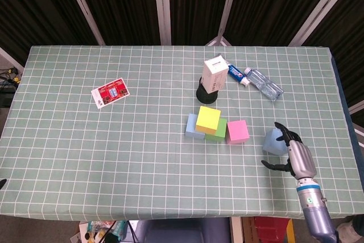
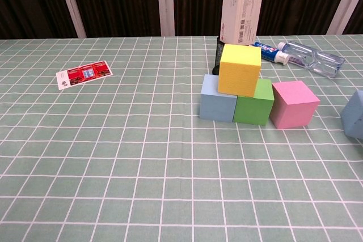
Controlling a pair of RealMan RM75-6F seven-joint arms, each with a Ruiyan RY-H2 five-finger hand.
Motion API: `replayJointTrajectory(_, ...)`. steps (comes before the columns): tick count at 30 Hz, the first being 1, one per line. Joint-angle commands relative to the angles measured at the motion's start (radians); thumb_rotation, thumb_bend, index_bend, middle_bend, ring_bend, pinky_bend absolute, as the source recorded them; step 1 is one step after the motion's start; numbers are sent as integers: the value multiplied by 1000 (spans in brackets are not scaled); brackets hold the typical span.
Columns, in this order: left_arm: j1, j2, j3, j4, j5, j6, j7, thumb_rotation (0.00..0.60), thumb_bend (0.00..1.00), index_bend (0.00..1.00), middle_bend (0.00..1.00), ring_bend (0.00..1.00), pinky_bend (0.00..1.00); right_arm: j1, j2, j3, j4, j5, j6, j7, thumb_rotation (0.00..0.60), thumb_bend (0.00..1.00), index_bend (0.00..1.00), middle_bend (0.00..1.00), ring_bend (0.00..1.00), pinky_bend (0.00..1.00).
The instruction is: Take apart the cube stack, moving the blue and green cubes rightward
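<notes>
**Moving beside the moved blue cube, right hand spread**

Right hand [image 1: 296, 157] at lower right of head view, fingers apart, holding nothing, just beside blue cube [image 1: 273, 142], contact unclear. Cube tilted on the table [image 1: 85, 140]. Mid-frame: yellow cube [image 1: 208, 119] atop second blue cube [image 1: 193, 127] and green cube [image 1: 218, 131]; pink cube [image 1: 237, 131] alongside. Left hand barely in view.

Right hand [image 1: 294, 156] silver-backed, black fingers, grey-blue forearm, green-marked wrist

The blue cube [image 2: 355, 115] is cut off by the chest view's right edge.
</notes>
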Motion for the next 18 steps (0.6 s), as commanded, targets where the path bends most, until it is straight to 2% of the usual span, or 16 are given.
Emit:
replayJointTrajectory(1,0,-1,1,0,1,0,1,600,183,160,0,0,0,-20,2,-38,-9,-53,6,24,600,98,135,170,322,124)
replayJointTrajectory(5,2,-1,3,-1,6,3,3,600,183,160,0,0,0,-19,-22,-59,5,-75,1,-2,600,98,164,177,322,138)
replayJointTrajectory(9,3,0,1,0,2,5,-3,600,182,160,0,0,0,-13,-50,-81,18,-83,-24,-24,600,99,168,181,326,229)
replayJointTrajectory(18,7,6,-1,4,-1,7,-23,600,183,160,0,0,0,6,-126,-91,36,-87,-40,-95,600,98,265,248,350,251)
